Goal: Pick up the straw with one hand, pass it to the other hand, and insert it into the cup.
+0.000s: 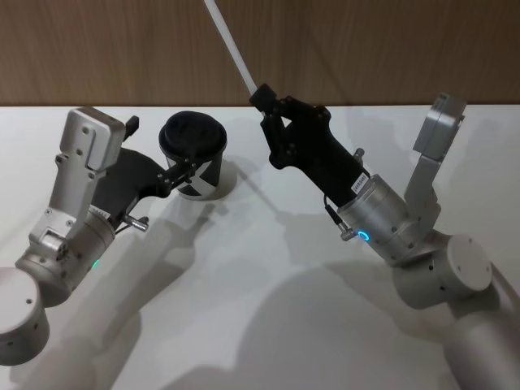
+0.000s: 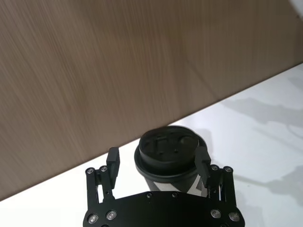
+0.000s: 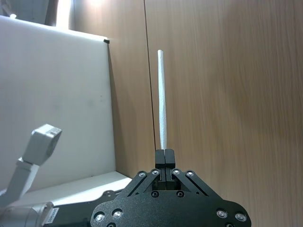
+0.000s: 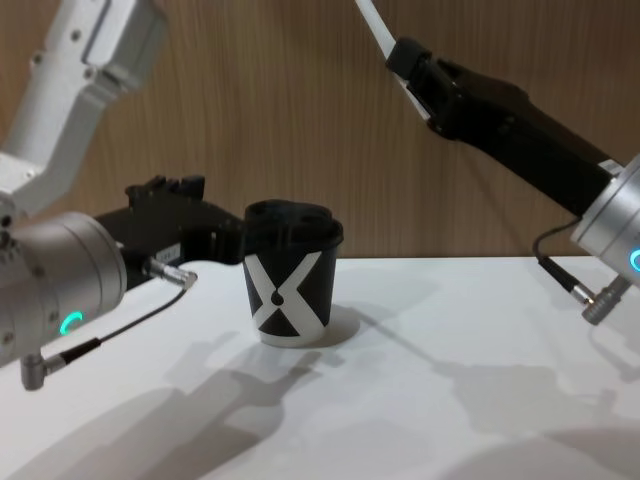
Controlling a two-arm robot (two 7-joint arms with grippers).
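White counter point(image 1: 268, 325), wood wall behind. I have the right pincer point(image 1: 262, 97) clamped on the straw point(image 1: 231, 45), which sticks out past its tips. Left pincer point(image 2: 158, 157) is spread wide, with the cup point(image 1: 195, 150) between its fingers.

Tally at my desk point(image 1: 268, 325): few kinds, low numbers.
I record one straw point(image 1: 231, 45); one cup point(image 4: 290, 285) bearing one lid point(image 2: 170, 144) and one white X mark point(image 4: 272, 292). My pincers number two, a left pincer point(image 2: 158, 161) and a right pincer point(image 3: 164, 156), each showing two fingers point(image 2: 113, 161), four in all. Behind them are two silver wrists, a left wrist point(image 1: 69, 252) and a right wrist point(image 1: 386, 219), with one glowing light apiece: a left ring light point(image 4: 68, 322) and a right ring light point(image 1: 363, 236). One desk, one wood-panelled wall point(image 1: 366, 41).
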